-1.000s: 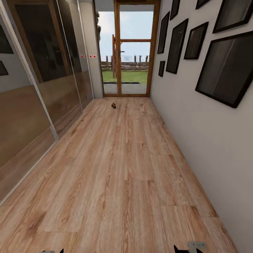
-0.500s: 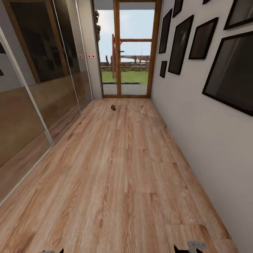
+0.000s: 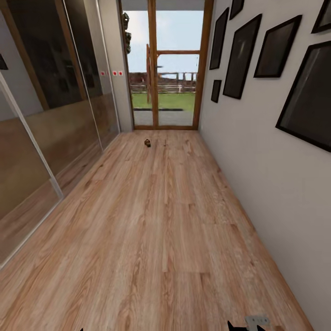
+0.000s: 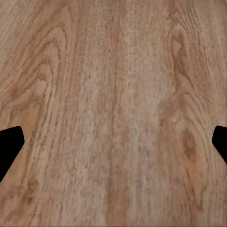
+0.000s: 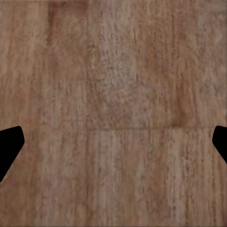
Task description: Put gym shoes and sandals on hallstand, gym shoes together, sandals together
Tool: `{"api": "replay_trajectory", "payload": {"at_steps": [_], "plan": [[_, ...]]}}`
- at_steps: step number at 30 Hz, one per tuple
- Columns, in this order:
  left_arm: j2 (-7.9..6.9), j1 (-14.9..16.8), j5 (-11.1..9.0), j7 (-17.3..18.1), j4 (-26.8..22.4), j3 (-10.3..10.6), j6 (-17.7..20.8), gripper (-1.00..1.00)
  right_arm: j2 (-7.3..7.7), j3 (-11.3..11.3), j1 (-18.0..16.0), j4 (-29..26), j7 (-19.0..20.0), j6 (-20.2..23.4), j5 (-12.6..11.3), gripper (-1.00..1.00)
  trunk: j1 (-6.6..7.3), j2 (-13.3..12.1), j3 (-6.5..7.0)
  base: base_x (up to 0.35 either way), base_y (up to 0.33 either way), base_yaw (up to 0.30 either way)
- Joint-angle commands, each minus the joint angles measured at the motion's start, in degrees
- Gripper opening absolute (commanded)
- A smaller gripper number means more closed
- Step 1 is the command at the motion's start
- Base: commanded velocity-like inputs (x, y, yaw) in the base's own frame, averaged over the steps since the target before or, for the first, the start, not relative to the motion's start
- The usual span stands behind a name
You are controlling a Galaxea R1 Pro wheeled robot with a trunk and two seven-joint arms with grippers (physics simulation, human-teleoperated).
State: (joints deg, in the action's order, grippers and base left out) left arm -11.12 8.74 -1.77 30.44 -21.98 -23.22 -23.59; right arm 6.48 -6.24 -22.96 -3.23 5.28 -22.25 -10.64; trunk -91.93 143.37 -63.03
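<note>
Hanging spread wide and empty over the corridor floor [image 3: 156, 220]: left end effector [image 4: 113, 146], right end effector [image 5: 113, 146]

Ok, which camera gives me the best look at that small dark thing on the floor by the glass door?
The head view: the small dark object lies far down the corridor floor near the glass door, too small to identify. Both wrist views look at bare planks between open claws.

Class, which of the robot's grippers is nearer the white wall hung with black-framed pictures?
Right. The right gripper sits beside that wall; the left gripper is farther across the wood-plank floor.
</note>
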Motion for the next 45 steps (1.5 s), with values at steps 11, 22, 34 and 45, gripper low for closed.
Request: {"api": "replay_trajectory", "payload": {"at_steps": [11, 22, 34, 45], "plan": [[0.02, 0.1, -0.2, 0.6, 0.2, -0.4, 0.0, 1.00, 0.02, -0.4, 0.0, 0.1, 0.3, -0.2, -0.6, 1.00, -0.02, 0.0, -0.05, 0.338, 0.000, 0.000], [0.02, 0.1, -0.2, 0.6, 0.2, -0.4, 0.0, 1.00, 0.02, -0.4, -0.1, 0.1, 0.3, -0.2, -0.6, 1.00, -0.02, 0.0, -0.05, 0.338, 0.000, 0.000], [0.01, 0.1, -0.2, 0.6, 0.2, -0.4, 0.0, 1.00, 0.02, -0.4, 0.0, 0.1, 0.3, -0.2, -0.6, 1.00, -0.02, 0.0, -0.05, 0.338, 0.000, 0.000], [0.02, 0.0, -0.2, 0.6, 0.2, -0.4, 0.0, 1.00, 0.02, -0.4, 0.0, 0.1, 0.2, -0.2, -0.6, 1.00, -0.02, 0.0, -0.05, 0.338, 0.000, 0.000]]}}
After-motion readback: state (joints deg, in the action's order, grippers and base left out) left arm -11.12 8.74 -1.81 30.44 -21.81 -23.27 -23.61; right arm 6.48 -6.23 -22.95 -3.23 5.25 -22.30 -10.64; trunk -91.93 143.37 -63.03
